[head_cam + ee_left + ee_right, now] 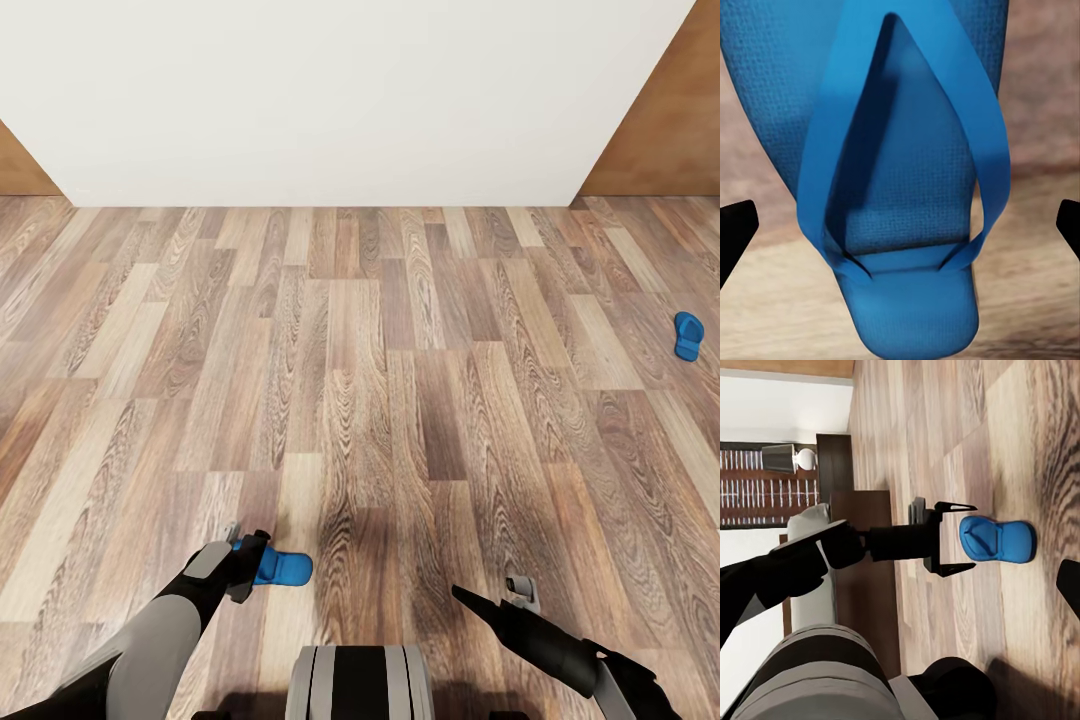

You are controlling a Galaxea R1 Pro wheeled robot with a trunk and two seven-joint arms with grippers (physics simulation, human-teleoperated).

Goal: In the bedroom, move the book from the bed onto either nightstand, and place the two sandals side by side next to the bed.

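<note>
One sandal (283, 568) lies between the wide-spread fingers of your left hand (243, 541), the other sandal (688, 335) well apart on the floor (380, 380); your right hand's (521, 590) spread I cannot tell.

Even, bright, diffuse light fills the head view, with no visible lamp or window as its source and no glare on the wood-plank floor (380, 330). A soft dark shadow pools on the floor near the robot's trunk. The white wall (340, 90) renders flat and unshaded. In the left wrist view the sandal (907, 187) looks soft and slightly blurred up close, its strap casting a dim shadow on the sole.
</note>
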